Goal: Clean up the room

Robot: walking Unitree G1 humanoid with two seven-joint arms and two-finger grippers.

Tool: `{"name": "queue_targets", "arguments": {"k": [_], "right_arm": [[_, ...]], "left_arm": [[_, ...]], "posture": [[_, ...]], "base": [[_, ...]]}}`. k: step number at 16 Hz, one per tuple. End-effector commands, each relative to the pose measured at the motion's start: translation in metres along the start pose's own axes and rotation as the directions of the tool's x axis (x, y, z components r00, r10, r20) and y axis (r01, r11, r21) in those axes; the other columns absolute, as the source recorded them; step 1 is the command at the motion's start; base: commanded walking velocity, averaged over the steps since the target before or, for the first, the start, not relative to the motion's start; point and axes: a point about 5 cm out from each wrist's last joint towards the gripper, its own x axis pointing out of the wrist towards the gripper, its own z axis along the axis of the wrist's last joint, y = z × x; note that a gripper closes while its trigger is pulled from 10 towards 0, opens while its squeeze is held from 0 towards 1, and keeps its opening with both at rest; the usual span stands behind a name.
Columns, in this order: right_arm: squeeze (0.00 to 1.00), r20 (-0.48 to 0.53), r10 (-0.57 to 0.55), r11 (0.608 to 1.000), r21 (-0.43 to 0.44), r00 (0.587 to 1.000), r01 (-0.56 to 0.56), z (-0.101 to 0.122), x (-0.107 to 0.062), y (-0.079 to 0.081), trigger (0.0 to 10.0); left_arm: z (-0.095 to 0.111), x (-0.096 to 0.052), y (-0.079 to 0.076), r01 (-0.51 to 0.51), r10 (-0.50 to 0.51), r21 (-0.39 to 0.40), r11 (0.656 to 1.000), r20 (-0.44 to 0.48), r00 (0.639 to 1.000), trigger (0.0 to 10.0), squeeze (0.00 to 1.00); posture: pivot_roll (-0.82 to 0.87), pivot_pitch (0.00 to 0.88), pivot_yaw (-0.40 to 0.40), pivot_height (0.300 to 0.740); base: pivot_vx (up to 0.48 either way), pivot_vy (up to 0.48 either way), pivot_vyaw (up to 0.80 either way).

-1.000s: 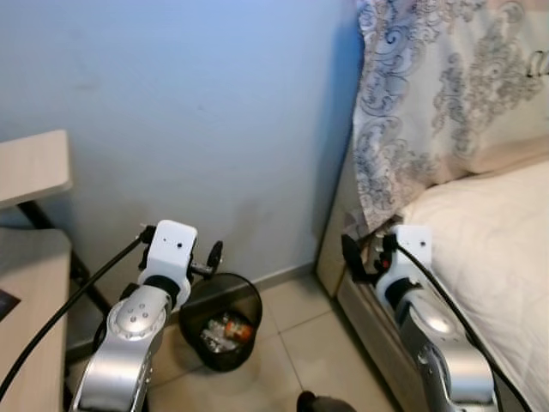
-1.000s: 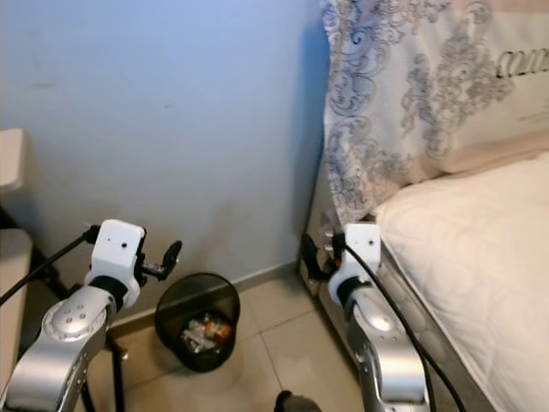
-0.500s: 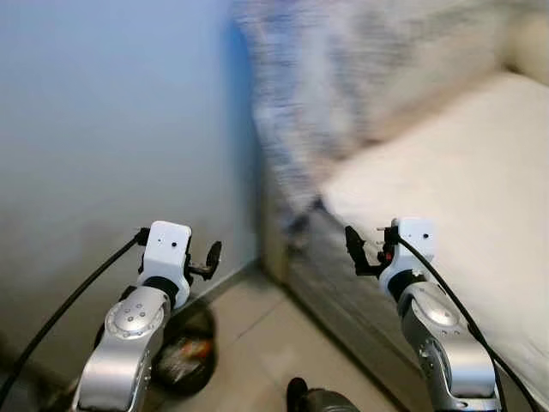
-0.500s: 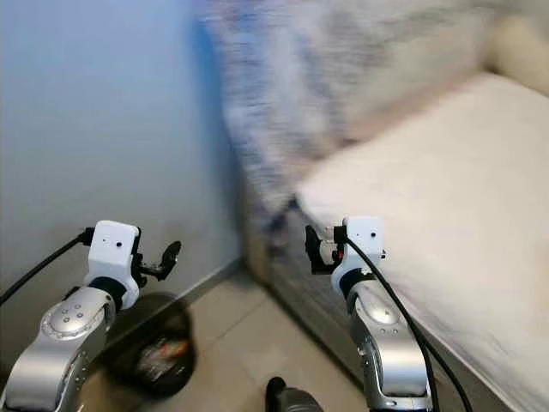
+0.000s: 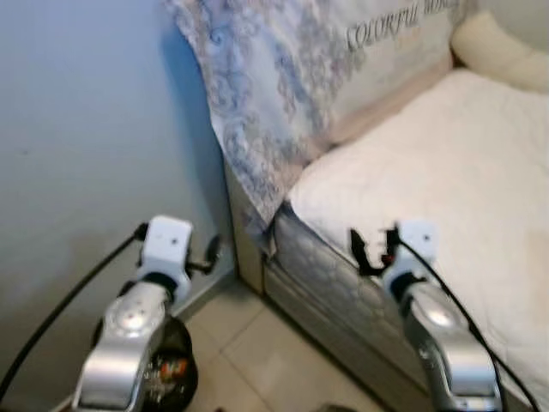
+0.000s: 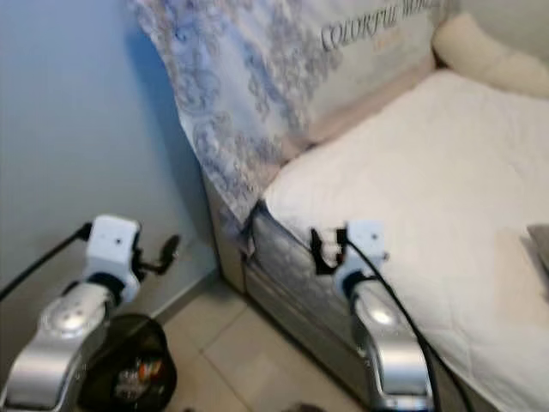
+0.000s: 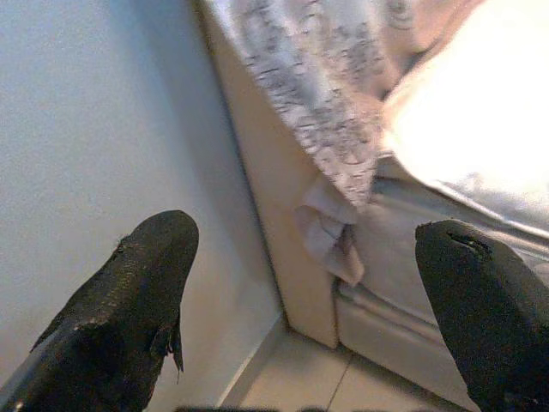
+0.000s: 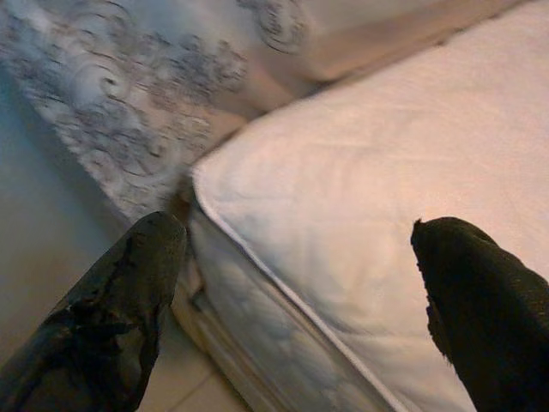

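Leftmost, a pale blue wall [image 5: 77,129] takes up the left side of the scene. At its foot, near the left corner, a black bin [image 5: 167,378] stands on the tiled floor [image 5: 257,352], with what looks like crumpled wrappers inside, though the blur makes them hard to read. The left arm partly covers the bin. The left gripper [image 5: 210,255] hangs raised above the bin, close to the wall; in the wrist view its fingers [image 7: 129,318] stand wide apart with nothing between them, pointing toward the corner where wall and bed meet.

Right of the wall stands a beige headboard [image 7: 266,223], draped with a patterned cloth [image 5: 257,103] in grey swirls that hangs down over the corner. The cloth has printed letters on it, and a plain cream cushion [image 5: 497,51] lies at the far right. The white quilted mattress fills the right side.

The right gripper [image 5: 358,253] hovers just beside the mattress's near-left edge; its fingers [image 8: 111,318] are likewise spread wide and hold nothing. At the right edge of the bed a small grey item [image 6: 540,245] lies on the mattress, too cropped to identify.
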Motion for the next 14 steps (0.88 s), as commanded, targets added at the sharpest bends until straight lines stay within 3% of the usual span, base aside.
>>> {"name": "queue_targets", "arguments": {"k": [1, 4, 7, 11, 14], "right_arm": [[0.0, -0.003, -0.02, 1.0, -0.01, 1.0, 0.02, 0.0, 0.0, -0.003, 10.0], [0.0, -0.008, -0.045, 0.998, -0.036, 0.999, 0.044, 0.001, 0.0, -0.002, 10.0], [0.0, -0.006, -0.071, 0.996, -0.05, 0.997, 0.07, 0.001, -0.001, -0.006, 10.0], [0.0, -0.026, -0.107, 0.993, -0.059, 0.994, 0.105, -0.002, -0.001, -0.012, 10.0], [0.0, -0.01, -0.136, 0.99, -0.038, 0.991, 0.136, 0.003, -0.001, -0.018, 10.0]], "left_arm": [[0.001, 0.0, -0.002, 0.006, -0.006, -0.006, 1.0, 0.01, 1.0, 10.0, 0.0], [-0.003, -0.003, 0.0, -0.001, 0.001, -0.029, 1.0, -0.005, 1.0, 10.0, 0.0], [-0.004, -0.003, -0.008, 0.037, -0.036, -0.11, 0.993, 0.007, 0.999, 10.0, 0.0], [-0.002, -0.002, 0.002, -0.052, 0.054, -0.067, 0.996, 0.028, 0.998, 10.0, 0.0], [0.003, 0.0, 0.006, -0.116, 0.117, -0.018, 0.993, 0.105, 0.988, 10.0, 0.0]], "posture": [[-0.07, 0.0, 0.016, 0.74], [-0.08, 0.0, 0.001, 0.74], [-0.07, 0.0, -0.011, 0.74], [-0.08, 0.0, -0.016, 0.74], [-0.08, 0.0, -0.004, 0.74]], "base": [[0.0, 0.0, -0.74], [0.0, 0.0, -0.74], [0.0, 0.0, -0.74], [0.0, 0.0, -0.74], [0.0, 0.0, -0.74]]}}
